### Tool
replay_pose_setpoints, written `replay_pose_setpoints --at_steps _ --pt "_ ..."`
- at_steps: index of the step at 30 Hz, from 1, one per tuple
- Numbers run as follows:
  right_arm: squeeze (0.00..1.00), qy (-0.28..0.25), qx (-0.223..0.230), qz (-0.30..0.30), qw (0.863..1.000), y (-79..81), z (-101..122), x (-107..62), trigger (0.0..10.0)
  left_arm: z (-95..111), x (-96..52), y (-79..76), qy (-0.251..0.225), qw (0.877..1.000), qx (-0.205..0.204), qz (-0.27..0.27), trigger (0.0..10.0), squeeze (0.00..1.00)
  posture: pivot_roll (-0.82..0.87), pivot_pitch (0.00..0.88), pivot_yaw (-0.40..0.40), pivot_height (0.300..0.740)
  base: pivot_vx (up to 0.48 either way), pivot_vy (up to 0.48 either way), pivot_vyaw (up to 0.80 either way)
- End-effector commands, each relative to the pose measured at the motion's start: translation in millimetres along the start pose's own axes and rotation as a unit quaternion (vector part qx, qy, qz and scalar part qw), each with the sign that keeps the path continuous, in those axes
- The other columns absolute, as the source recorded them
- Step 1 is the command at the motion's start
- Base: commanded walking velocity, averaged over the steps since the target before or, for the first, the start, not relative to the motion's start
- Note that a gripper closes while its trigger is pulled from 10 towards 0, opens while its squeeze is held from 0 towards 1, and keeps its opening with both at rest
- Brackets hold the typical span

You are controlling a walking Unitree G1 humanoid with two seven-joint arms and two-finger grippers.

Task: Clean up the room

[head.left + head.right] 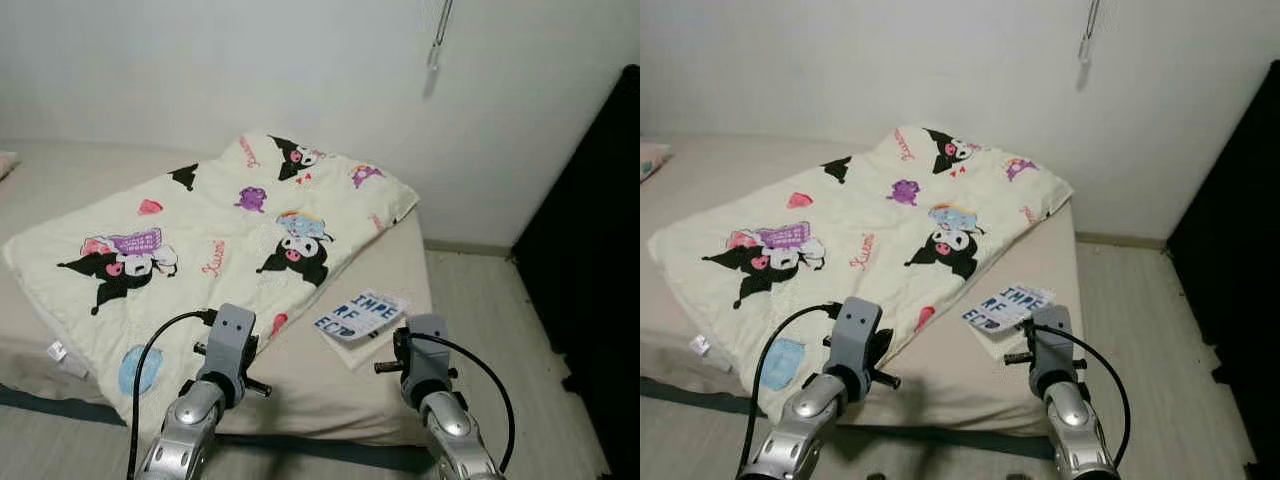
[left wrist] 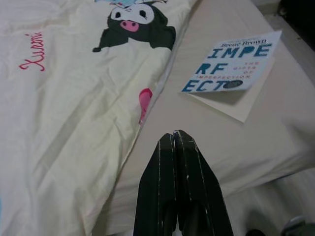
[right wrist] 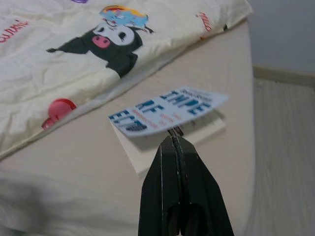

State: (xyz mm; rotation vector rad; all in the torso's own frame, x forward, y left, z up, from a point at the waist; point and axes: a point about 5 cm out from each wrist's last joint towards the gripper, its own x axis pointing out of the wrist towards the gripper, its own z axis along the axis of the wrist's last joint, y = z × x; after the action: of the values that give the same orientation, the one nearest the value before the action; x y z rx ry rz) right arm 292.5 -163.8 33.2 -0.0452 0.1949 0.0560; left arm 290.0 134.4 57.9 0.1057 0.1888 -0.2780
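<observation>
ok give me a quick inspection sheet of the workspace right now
surface: bed, beige sheet, by a white wall
job's things: book near the bed's right edge, cover lifted off its pages
clutter: cartoon blanket spread over the bed, beside the book
grippers: left gripper shut, above the blanket's edge; right gripper shut, tips pointing towards the book
cables: black cable looping off each wrist
surroundings: pale wood floor, dark curtain on the right

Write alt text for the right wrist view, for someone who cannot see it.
The right hand, fingers shut, points at a book with blue cover lettering whose cover lifts above its pages, lying on the bare beige mattress. Beside it lies a cream blanket printed with black cartoon characters, and pale floor runs past the bed's edge.
</observation>
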Motion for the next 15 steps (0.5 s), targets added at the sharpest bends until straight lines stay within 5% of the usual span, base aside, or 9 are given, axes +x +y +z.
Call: replay_pose_setpoints --at_steps 1,15 --pt "0.0 0.011 0.022 -0.022 0.999 -2.5 -4.0 -1.8 10.0 -0.2 -1.8 1.0 -0.003 1.0 0.01 -0.001 10.0 0.0 -0.08 0.117 0.004 0.632 0.0 0.0 0.0" --pt "0.0 0.004 0.034 -0.176 0.984 -31.1 -4.7 -7.8 10.0 -2.7 -3.7 23.0 -0.006 0.996 0.017 0.087 10.0 0.0 -0.07 0.126 -0.003 0.632 0.0 0.0 0.0"
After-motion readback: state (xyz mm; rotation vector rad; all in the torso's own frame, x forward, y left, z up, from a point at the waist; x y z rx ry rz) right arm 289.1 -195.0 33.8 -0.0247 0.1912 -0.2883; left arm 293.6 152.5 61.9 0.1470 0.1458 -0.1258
